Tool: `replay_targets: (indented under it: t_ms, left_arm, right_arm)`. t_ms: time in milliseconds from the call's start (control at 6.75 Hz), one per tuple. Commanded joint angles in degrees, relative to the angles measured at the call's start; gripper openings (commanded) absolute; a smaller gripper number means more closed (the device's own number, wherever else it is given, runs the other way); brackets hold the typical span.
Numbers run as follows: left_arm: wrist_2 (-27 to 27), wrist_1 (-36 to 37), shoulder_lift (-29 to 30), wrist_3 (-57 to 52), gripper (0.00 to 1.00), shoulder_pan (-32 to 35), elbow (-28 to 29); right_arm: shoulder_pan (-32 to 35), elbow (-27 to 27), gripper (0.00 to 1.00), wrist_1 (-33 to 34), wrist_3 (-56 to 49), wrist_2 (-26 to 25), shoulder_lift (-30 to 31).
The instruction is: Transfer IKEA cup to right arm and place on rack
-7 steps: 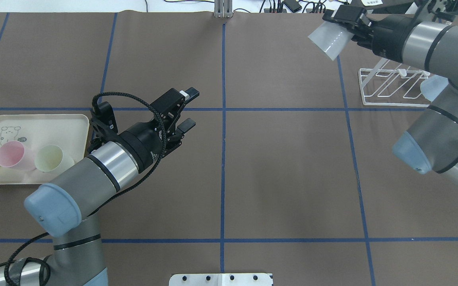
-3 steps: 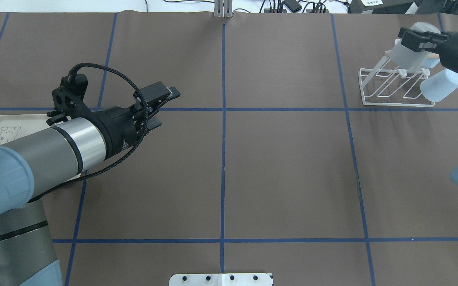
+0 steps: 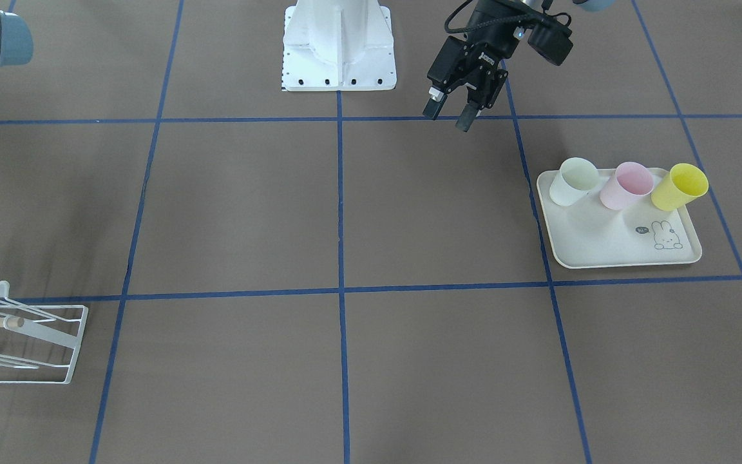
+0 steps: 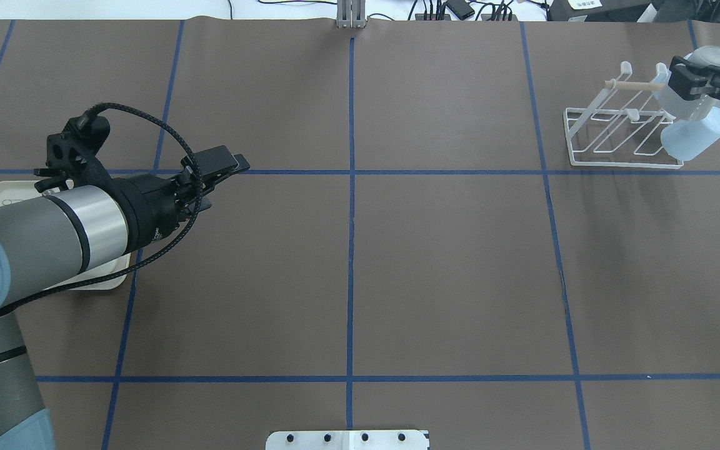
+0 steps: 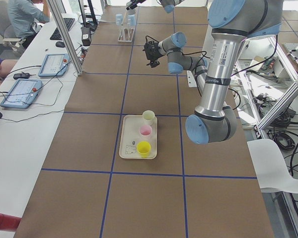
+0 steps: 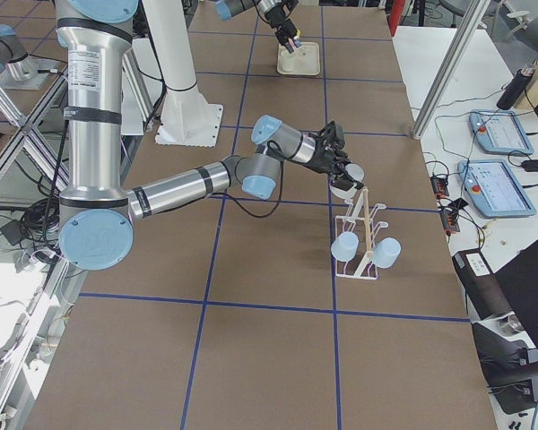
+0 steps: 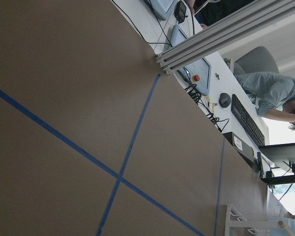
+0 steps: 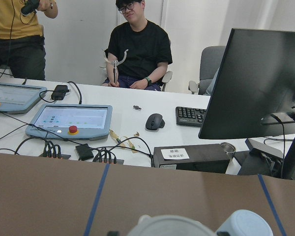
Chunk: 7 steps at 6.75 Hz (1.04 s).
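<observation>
My right gripper [image 4: 700, 78] is shut on a translucent IKEA cup [image 4: 679, 103], which it holds tilted over the right end of the white wire rack [image 4: 622, 140], beside the wooden rod [image 4: 638, 85]. Two pale blue cups hang on the rack's right end. In the exterior right view two such cups [image 6: 344, 246] [image 6: 387, 253] hang there, below the held cup [image 6: 350, 175]. My left gripper [image 3: 449, 118] stands open and empty, above the table a little short of the tray [image 3: 603, 251].
The cream rabbit-printed tray carries a whitish cup [image 3: 574, 180], a pink cup [image 3: 628, 185] and a yellow cup [image 3: 680, 187]. The robot's white base [image 3: 339, 45] stands at mid-table on the robot's side. People, a monitor [image 8: 255, 83] and control panels are beyond the table's far edge.
The right gripper has carried the cup rightward, from beyond the rack's left corner to its right end. The left arm has drawn back left toward the tray, still open.
</observation>
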<state>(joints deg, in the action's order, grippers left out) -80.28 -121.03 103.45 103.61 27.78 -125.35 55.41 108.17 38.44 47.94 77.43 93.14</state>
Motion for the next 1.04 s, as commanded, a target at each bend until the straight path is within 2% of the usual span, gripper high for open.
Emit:
replay_targets:
  t_ms: [0, 148, 889]
  left_arm:
    - [-0.67, 0.45, -0.18, -0.34, 1.00, 0.26, -0.07]
    - [-0.67, 0.53, -0.18, -0.34, 1.00, 0.26, 0.02]
    - [-0.67, 0.45, -0.18, -0.25, 1.00, 0.17, 0.46]
  right_arm:
    - [-0.21, -5.91, 0.00, -3.78, -0.13, -0.18, -0.41]
    - [-0.21, -8.48, 0.00, -7.21, -0.22, -0.09, -0.85]
    - [-0.21, -12.10, 0.00, -7.59, -0.22, -0.09, -2.44]
